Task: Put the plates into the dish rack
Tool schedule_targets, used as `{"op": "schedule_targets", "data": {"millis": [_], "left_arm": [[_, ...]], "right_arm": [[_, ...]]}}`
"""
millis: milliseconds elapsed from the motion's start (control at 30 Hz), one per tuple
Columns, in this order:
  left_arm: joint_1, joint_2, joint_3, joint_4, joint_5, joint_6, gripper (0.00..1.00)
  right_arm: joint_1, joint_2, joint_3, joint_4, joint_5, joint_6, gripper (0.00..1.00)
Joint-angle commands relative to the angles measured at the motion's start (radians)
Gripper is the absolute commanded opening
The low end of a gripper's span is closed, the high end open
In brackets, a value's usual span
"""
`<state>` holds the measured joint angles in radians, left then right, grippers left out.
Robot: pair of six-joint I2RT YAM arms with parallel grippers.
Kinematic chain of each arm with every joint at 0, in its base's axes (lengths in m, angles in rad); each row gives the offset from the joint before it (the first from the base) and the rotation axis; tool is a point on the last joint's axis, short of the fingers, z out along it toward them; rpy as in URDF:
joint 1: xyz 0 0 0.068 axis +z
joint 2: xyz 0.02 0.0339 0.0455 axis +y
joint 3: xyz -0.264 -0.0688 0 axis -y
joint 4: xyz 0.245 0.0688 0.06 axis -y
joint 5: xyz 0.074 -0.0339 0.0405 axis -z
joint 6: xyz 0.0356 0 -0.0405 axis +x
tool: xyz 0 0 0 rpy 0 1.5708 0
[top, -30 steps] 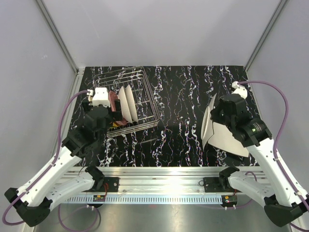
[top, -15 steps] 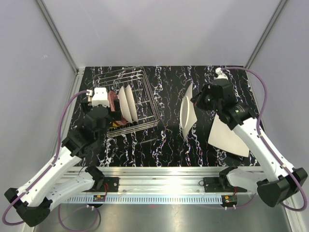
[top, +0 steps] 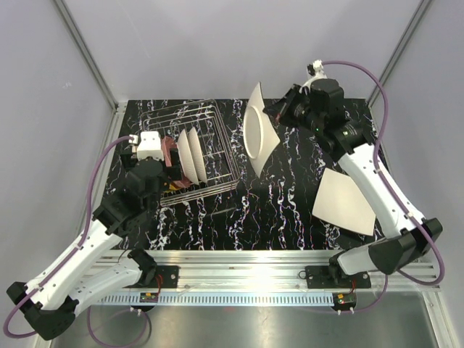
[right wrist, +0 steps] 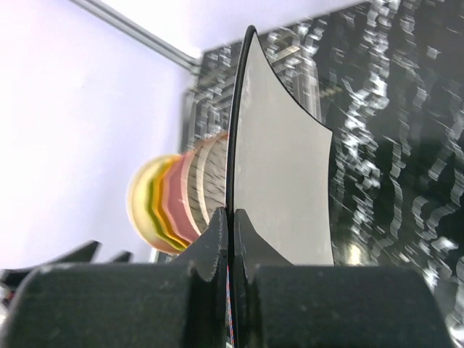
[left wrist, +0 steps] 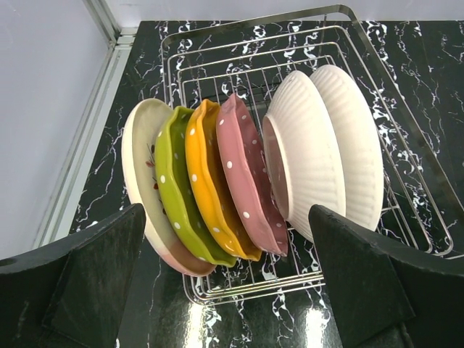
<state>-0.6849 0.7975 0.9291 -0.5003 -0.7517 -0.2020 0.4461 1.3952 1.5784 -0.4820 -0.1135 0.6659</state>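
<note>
Our right gripper (right wrist: 230, 217) is clamped shut on a side edge of a cream square plate (right wrist: 283, 181), which stands on edge and reaches out sideways from the fingers. From above we see that plate (top: 257, 130) held in the air over the back of the table (top: 275, 210), just right of the rack (left wrist: 246, 80) and not touching it. A second square plate (top: 344, 203) lies flat on the table near the right arm. Our left gripper (left wrist: 226, 212) hangs over the near end of the rack with its jaws spread wide and nothing between them. In the rack six plates stand on edge in a row. From left to right they are a white one (left wrist: 138, 159), a green one (left wrist: 170, 188), an orange one (left wrist: 206, 181), a pink one (left wrist: 246, 181) and two ribbed white round ones (left wrist: 308, 167).
</note>
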Motion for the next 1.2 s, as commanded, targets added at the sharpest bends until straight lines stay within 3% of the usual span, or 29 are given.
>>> {"op": "schedule_targets", "data": {"millis": [0,433,833,1167], "left_arm": [[0.004,-0.015,0.022,0.037,-0.044,0.012,0.99],[0.004,-0.018,0.022,0.040,-0.054,0.016,0.99],[0.004,-0.024,0.019,0.045,-0.054,0.019,0.99],[0.004,-0.026,0.022,0.042,-0.046,0.019,0.99]], "right_arm": [[0.020,0.040,0.130,0.256,-0.103,0.083,0.00],[0.173,0.361,0.405,0.270,-0.077,0.093,0.00],[0.183,0.404,0.238,0.451,-0.080,0.204,0.00],[0.189,0.399,0.140,0.516,-0.055,0.201,0.00]]}}
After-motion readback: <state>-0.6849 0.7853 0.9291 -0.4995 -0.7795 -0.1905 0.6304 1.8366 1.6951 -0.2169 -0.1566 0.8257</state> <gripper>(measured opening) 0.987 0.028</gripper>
